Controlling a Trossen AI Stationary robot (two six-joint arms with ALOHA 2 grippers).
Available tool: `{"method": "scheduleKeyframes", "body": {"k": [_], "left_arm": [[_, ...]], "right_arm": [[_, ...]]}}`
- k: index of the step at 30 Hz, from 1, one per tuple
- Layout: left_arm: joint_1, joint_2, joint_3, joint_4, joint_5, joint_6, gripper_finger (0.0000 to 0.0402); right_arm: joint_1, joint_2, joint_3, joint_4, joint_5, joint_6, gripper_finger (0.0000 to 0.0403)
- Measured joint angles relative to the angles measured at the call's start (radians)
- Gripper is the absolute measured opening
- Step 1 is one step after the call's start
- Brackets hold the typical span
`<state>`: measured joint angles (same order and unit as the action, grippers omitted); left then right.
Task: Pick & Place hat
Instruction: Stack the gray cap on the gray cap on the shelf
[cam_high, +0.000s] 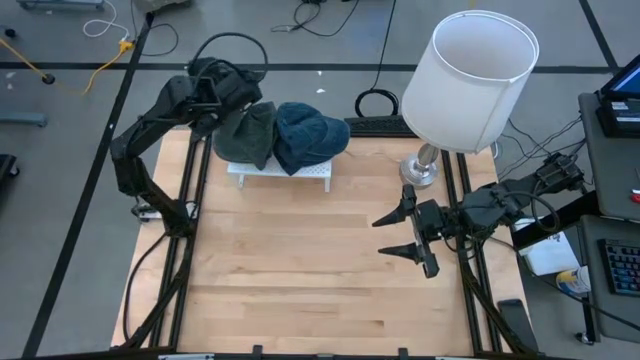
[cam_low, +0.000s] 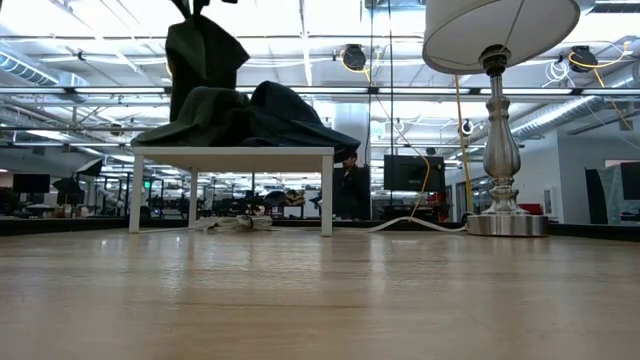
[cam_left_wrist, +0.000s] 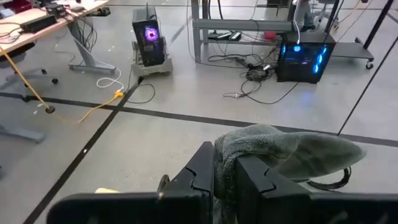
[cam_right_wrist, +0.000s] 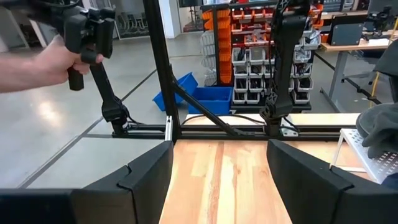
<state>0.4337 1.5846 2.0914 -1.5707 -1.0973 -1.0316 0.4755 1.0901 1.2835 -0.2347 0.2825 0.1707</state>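
Two hats are seen on a small white stand, a third one pinched by the left gripper.

The grey-green hat (cam_high: 248, 133) is draped over the white stand (cam_high: 280, 173), free of the left gripper's (cam_high: 214, 100) fingers (cam_left_wrist: 199, 171), with the blue hat (cam_high: 308, 135) touching it on the side away from those fingers. The right gripper (cam_high: 398, 235) is held apart from the hats, its fingers (cam_right_wrist: 149, 174) released and spread over bare wooden table (cam_high: 320, 290), nothing between them. A white-shaded lamp (cam_high: 470, 80) is placed just beyond this gripper. A person's hand (cam_right_wrist: 43, 62) is seen beyond the table, gripping a dark handle.
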Motion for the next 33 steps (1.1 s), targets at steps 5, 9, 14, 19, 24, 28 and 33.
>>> {"method": "scheduleKeyframes", "body": {"k": [5,9,14,19,24,28,33], "left_arm": [[0.018,0.002,0.0,0.0,0.006,-0.028,0.0025],[0.032,-0.005,0.0,0.0,0.021,-0.08,0.0025],[0.061,-0.007,0.001,0.0,0.162,-0.225,0.0025],[0.062,-0.007,0.001,0.0,0.253,-0.311,0.0025],[0.054,-0.01,0.001,0.0,0.288,-0.389,0.0025],[0.063,-0.027,0.017,-0.001,0.315,-0.388,0.0025],[0.101,-0.067,0.081,-0.001,0.354,-0.318,0.0025]], "right_arm": [[0.0,0.0,0.0,-0.039,0.0,0.0,0.0254],[0.0,-0.001,-0.019,-0.022,0.001,0.0,0.0253],[0.0,0.001,-0.073,-0.019,0.001,0.026,0.0253],[0.0,-0.002,-0.134,-0.019,0.0,0.14,0.0253],[0.0,-0.003,-0.168,-0.018,0.0,0.192,0.0254],[0.0,-0.003,-0.181,-0.017,0.0,0.202,0.0253],[0.001,-0.003,-0.183,-0.017,0.001,0.202,0.0254]]}}
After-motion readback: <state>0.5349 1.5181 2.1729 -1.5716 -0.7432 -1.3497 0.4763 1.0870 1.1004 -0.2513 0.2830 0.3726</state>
